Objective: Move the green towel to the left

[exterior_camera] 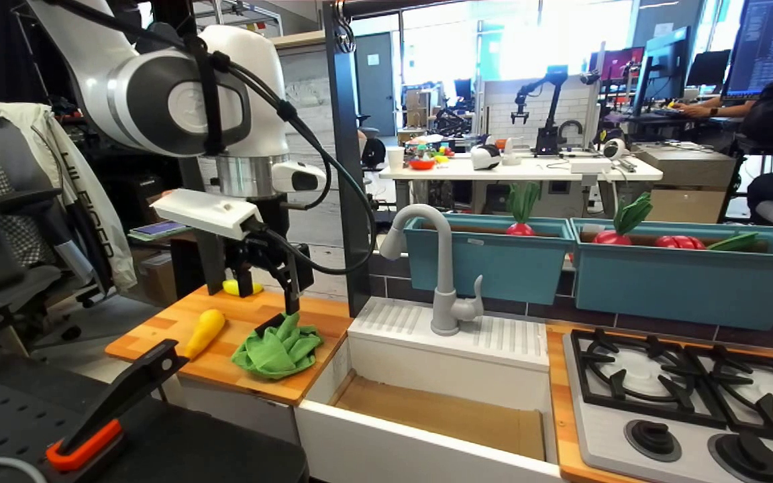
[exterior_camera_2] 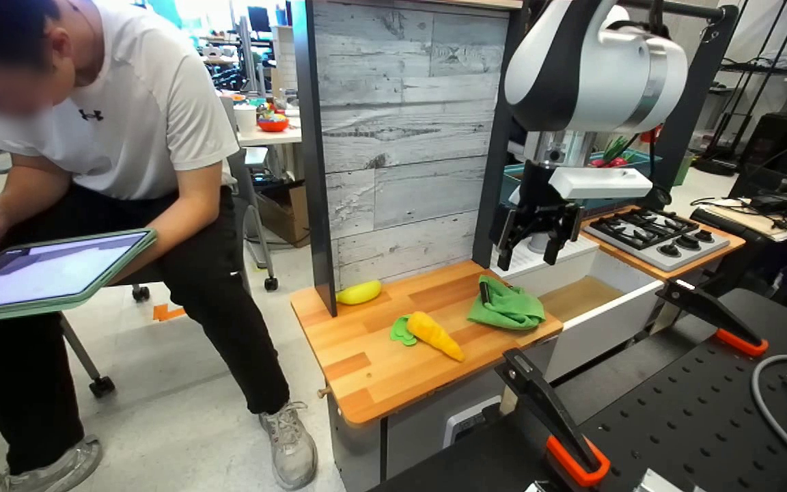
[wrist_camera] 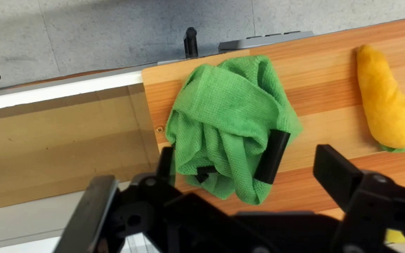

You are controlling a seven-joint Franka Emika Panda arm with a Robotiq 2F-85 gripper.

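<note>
The green towel [wrist_camera: 223, 105] is bunched on the table [exterior_camera_2: 339, 335], just beside the sink [exterior_camera: 447, 372]; by such a heap, raised folds are probably offered that can be pinched more easily than flat cloth. The fingers [wrist_camera: 332, 172] are pointed down and spread wide apart, with nothing gripped, presumably so that the heap can be straddled before it is squeezed. In the wrist view, the towel is framed between them, nearer to the finger on the sink side, and its greater part is seen beyond their tips, toward the table's front edge. In an exterior view, a gap is seen between the fingertips [exterior_camera_2: 505, 258] and the towel, so a descent is judged to be needed. If left is meant as in both exterior views, the towel is to be carried away from the sink, toward the toy carrot [exterior_camera_2: 434, 335], beside which it could be set.
</note>
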